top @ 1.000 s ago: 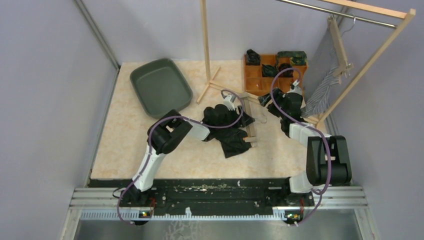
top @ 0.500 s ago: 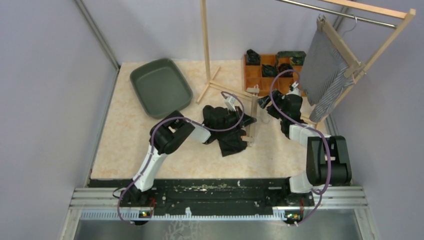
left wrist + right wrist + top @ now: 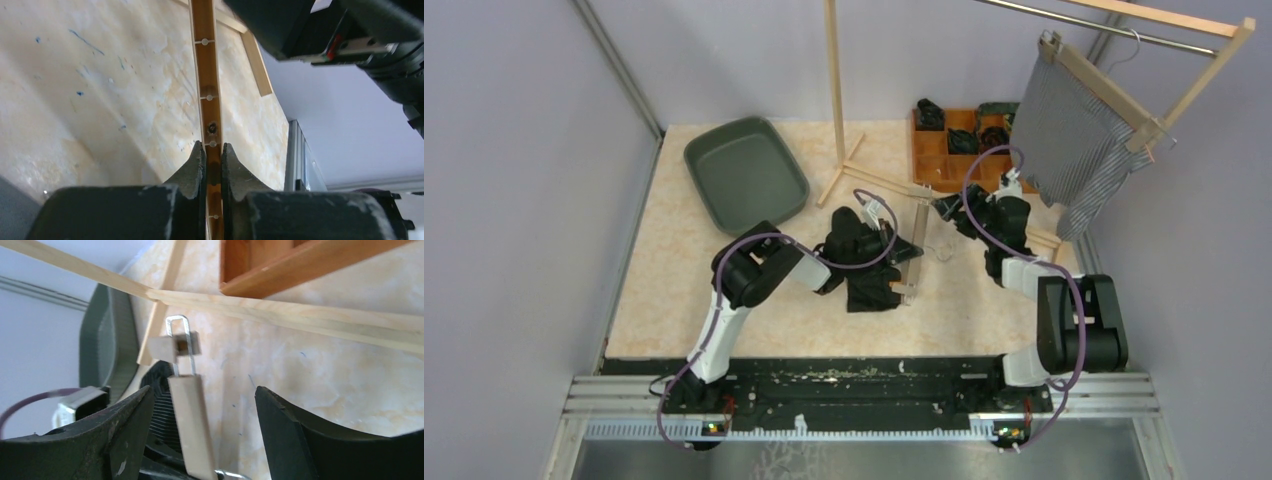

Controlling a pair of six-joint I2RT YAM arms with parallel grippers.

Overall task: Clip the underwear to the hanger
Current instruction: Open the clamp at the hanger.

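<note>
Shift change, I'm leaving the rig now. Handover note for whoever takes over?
Left gripper: jaws shut on the hanger bar.
Right gripper: open, jaws on either side of the hanger's end clip, not pressing it.
Underwear: black, lying on the table by the hanger's near end, apparently clipped there.
Done: hanger grasped.
Left: open the other clip, feed the underwear in, close it.

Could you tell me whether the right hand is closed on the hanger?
No, the fingers of the right hand stand wide apart, with the hanger between them untouched.
</note>
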